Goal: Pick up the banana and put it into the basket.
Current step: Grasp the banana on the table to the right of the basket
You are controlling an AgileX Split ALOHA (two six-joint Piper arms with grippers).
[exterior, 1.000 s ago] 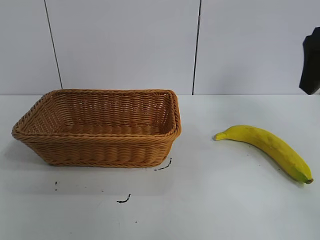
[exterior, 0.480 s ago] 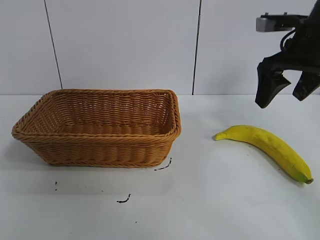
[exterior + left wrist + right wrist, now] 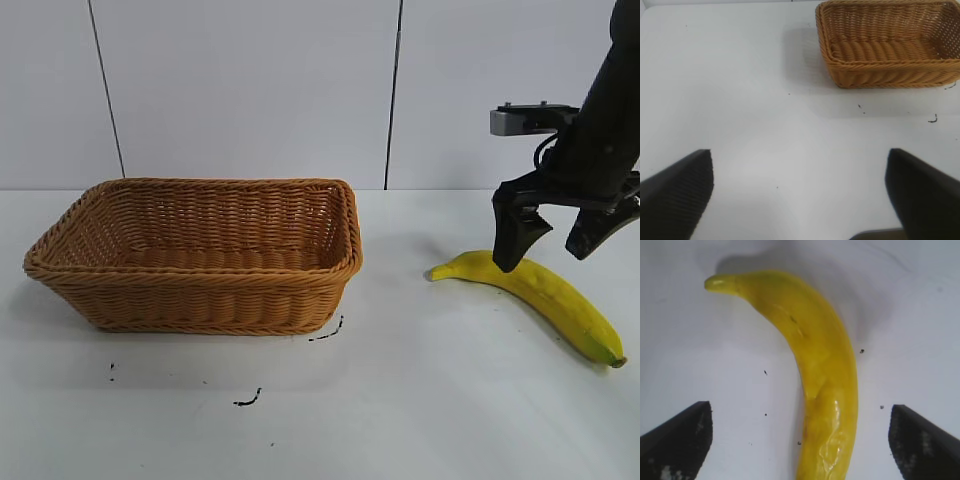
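Observation:
The yellow banana [image 3: 550,297] lies on the white table at the right, its greenish tip toward the basket. In the right wrist view the banana [image 3: 820,370] runs lengthwise between the two fingers. My right gripper [image 3: 545,245] is open, just above the banana's near half, one finger on each side of it, not touching. The tan wicker basket [image 3: 200,300] stands at the left and holds nothing; it also shows in the left wrist view [image 3: 890,72]. My left gripper [image 3: 800,192] is open and holds nothing, off to the basket's side over bare table.
Small dark marks [image 3: 248,400] dot the table in front of the basket. A white panelled wall stands behind the table. Bare table lies between the basket and the banana.
My right arm has come in from the upper right edge and lowered, open, until its fingers straddle the banana. The banana and basket have not moved.

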